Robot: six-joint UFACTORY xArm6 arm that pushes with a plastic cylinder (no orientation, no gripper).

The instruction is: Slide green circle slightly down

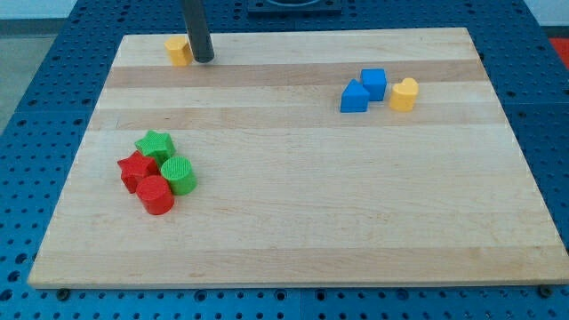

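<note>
Your green circle (179,174) sits at the view's lower left, packed against the green star (154,144), red star (135,169) and red circle (156,195). Bare wooden board (338,204) lies to its right, down to the bottom edge. My tip (204,59), a bare rod with nothing to clench, stands well apart at the top edge, touching a yellow block (179,50).

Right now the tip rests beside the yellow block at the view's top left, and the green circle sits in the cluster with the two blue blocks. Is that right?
Not quite. My tip does rest beside the yellow block at the view's top left, but the camera view shows the green circle clustered with the green star, red star and red circle. The two blue blocks sit at the view's upper right.
</note>
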